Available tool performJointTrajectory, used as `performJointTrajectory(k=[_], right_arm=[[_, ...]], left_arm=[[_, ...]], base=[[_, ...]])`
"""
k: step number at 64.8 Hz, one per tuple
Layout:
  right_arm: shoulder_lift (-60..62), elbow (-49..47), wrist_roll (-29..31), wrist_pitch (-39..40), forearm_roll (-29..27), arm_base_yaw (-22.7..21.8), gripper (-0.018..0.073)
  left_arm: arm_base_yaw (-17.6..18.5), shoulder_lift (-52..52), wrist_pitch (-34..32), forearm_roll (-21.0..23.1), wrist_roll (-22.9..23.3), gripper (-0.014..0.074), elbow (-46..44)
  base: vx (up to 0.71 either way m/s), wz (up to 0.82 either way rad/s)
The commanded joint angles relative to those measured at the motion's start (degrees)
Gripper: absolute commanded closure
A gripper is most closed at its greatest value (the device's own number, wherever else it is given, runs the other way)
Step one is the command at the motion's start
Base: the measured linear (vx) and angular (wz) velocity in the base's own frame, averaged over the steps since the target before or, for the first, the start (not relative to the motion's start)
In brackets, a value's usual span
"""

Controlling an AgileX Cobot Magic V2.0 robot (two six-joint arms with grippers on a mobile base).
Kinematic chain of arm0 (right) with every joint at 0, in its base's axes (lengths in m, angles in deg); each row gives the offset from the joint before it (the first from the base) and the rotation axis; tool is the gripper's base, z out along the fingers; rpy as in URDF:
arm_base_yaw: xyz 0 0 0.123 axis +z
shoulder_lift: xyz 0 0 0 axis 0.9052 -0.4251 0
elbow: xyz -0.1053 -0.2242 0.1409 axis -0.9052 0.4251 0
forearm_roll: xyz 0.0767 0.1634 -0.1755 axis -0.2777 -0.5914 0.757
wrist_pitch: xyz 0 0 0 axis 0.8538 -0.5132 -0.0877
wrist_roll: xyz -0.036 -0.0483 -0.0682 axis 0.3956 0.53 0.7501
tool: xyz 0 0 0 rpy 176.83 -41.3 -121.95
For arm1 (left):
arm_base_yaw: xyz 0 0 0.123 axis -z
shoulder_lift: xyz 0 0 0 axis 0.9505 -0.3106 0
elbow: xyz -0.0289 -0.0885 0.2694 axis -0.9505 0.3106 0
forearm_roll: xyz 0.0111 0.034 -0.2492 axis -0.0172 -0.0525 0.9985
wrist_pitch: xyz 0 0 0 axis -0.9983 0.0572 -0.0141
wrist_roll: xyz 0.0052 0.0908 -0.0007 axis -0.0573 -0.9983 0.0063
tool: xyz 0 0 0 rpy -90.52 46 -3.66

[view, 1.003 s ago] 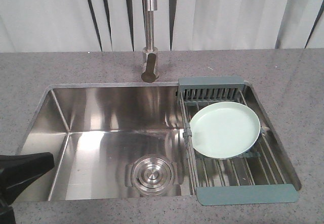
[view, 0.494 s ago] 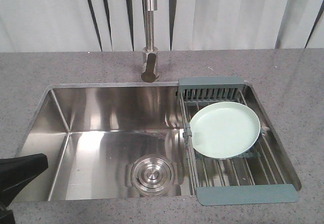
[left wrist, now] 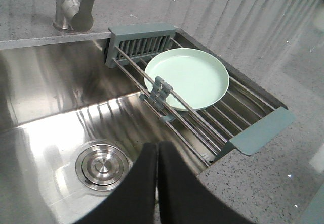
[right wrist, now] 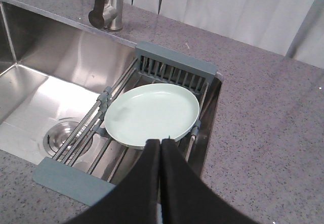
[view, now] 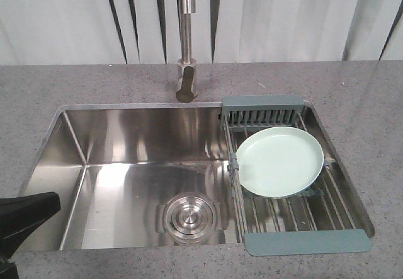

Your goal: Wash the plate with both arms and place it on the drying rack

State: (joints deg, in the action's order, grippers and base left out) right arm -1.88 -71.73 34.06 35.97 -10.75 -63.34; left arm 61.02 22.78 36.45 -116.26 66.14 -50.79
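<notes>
- The plate (view: 279, 160) is lying face-up on the drying rack (view: 296, 184), free of both grippers: we are judging the placing done.
- We are seeing the left gripper (left wrist: 158, 158) draw back toward the counter edge since a second ago; its tips are pressed together, empty.
- The right gripper (right wrist: 161, 150), likewise closed and empty, is hovering well back from the plate's rim.
- Smooth mint plate, steel rods, brushed-steel sink (view: 126, 165), speckled grey counter (view: 63, 84).

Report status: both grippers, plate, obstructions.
Left gripper and right gripper: jaws shut, empty. Round mint-green plate lies on steel-rod drying rack. Nothing blocking.
</notes>
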Motion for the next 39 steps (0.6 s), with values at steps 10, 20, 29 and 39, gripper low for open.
performJointTrajectory(k=[10,20,29,39], right_arm=[[-0.6,-1.4,0.1,3.4,-0.5,-0.4,0.0566],[-0.6,-1.4,0.1,3.4,-0.5,-0.4,0.0566],[-0.6,-1.4,0.1,3.4,-0.5,-0.4,0.0566],[-0.6,-1.4,0.1,3.4,-0.5,-0.4,0.0566]], left_arm=[[-0.1,0.2,0.7,15.1,0.4,0.0603,-1.5],[-0.1,0.2,1.2,17.9,0.4,0.0603,-1.5],[-0.1,0.2,2.5,24.2,0.1,0.0603,-1.5],[0.0,0.2,11.9,32.6,-13.1,0.0603,-0.5]], base=[[0.00,0.00],[0.00,0.00],[0.00,0.00],[0.00,0.00]])
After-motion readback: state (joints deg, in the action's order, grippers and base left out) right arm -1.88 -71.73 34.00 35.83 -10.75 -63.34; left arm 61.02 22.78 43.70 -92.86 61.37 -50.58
